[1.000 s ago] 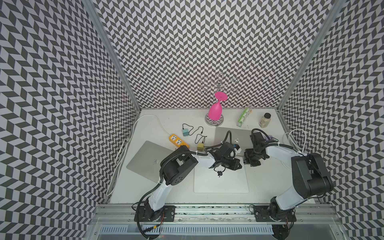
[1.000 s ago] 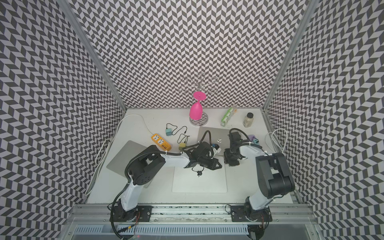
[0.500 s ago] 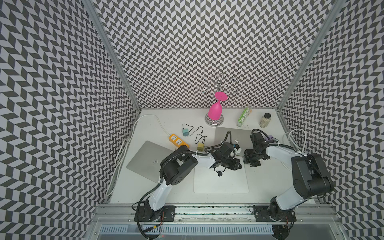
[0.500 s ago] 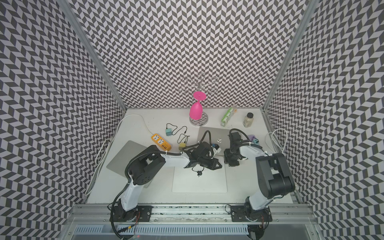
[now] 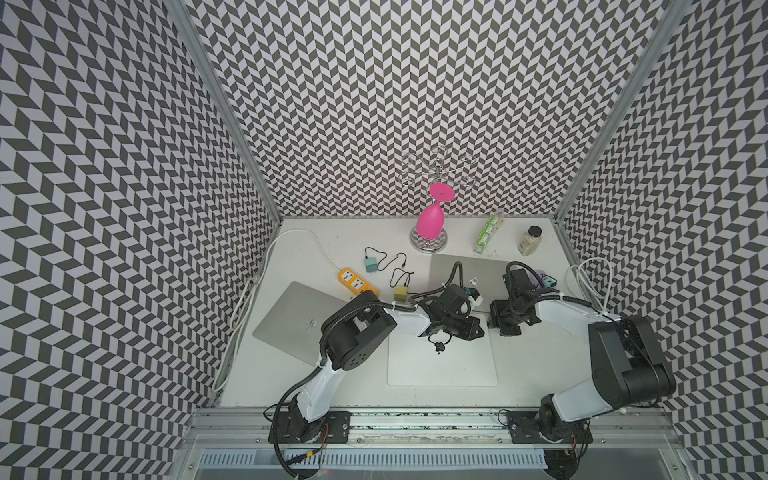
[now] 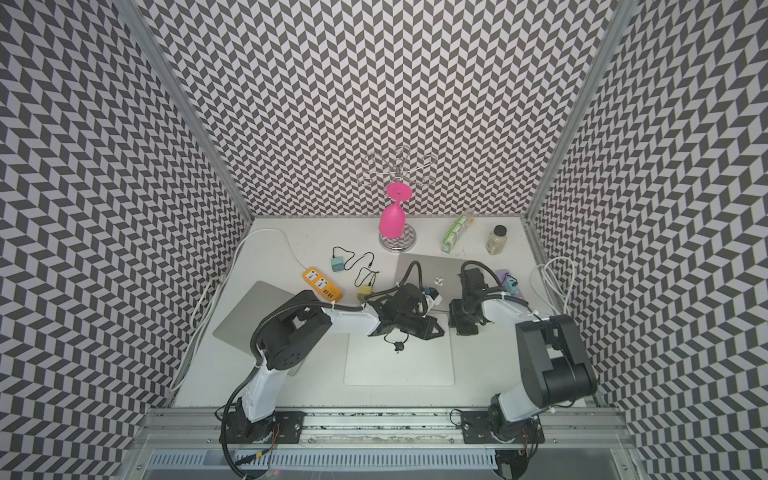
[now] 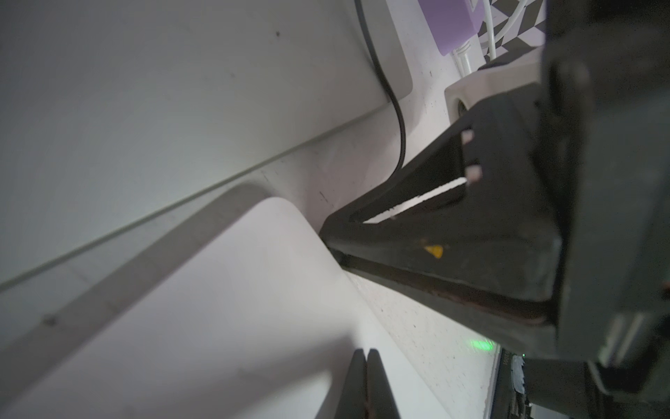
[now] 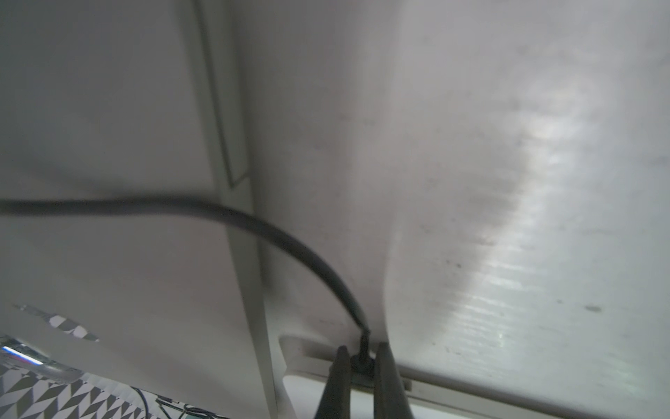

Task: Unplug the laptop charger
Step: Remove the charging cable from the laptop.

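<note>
matt metal laptop (image 5: 484, 266), glossy pink glass (image 5: 430, 222), smooth white table (image 5: 540, 365)

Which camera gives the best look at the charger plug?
The right wrist view: the charger plug sits close up, pinched by the right hand. In both top views that hand covers it; the left wrist view shows only its cable.

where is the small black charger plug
In the right wrist view, the small black charger plug sits pinched in the right gripper, at the white laptop's edge beside the silver laptop.

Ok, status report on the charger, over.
Left end effector shut, over white laptop. Right end effector shut on charger plug at laptop's edge. Cable curves free, nothing on it.
</note>
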Robot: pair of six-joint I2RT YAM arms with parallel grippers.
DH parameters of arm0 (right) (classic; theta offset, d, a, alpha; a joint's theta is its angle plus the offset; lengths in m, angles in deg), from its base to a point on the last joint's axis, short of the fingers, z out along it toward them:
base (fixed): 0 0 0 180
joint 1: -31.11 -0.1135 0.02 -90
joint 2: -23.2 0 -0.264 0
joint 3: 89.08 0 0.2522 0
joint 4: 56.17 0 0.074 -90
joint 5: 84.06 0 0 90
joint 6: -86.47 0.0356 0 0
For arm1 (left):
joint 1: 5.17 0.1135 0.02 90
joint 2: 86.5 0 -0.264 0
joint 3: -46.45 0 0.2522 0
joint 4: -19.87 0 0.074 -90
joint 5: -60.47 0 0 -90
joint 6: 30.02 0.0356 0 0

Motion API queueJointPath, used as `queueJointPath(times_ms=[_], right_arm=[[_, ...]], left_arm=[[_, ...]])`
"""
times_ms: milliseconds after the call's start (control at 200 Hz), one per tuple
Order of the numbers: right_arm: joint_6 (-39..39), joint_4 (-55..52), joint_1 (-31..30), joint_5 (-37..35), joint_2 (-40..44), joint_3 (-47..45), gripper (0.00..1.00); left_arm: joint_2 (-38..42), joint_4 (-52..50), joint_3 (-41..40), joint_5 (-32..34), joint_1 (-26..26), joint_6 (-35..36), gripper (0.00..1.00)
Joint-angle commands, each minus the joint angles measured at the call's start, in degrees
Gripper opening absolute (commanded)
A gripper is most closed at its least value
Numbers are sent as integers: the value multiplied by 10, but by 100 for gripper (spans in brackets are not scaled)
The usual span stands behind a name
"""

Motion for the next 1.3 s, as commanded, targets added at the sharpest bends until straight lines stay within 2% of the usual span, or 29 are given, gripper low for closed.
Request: queueJointPath(times_ms=[0,145,325,671,821,961,1297], right_arm=[[-42,-49,-4,-31,-34,43,4],[-32,-56,-4,-38,-24,41,3],[54,7,-3,19,23,-40,3],[-19,-31,-3,-76,9,18,2],[-13,-30,-2,-38,0,8,2],[5,-34,-1,-67,30,0,1],[8,-48,0,-67,54,-13,2]], left_arm=[[-24,-31,-16,29,4,-5,0],[-24,-31,-18,29,4,-6,0],[-20,-29,-22,31,4,-7,0],[-20,-30,-23,31,4,-7,0],[-19,-29,-23,31,4,-7,0],[-17,-30,-25,33,4,-7,0],[-17,-33,-21,33,4,-5,0]])
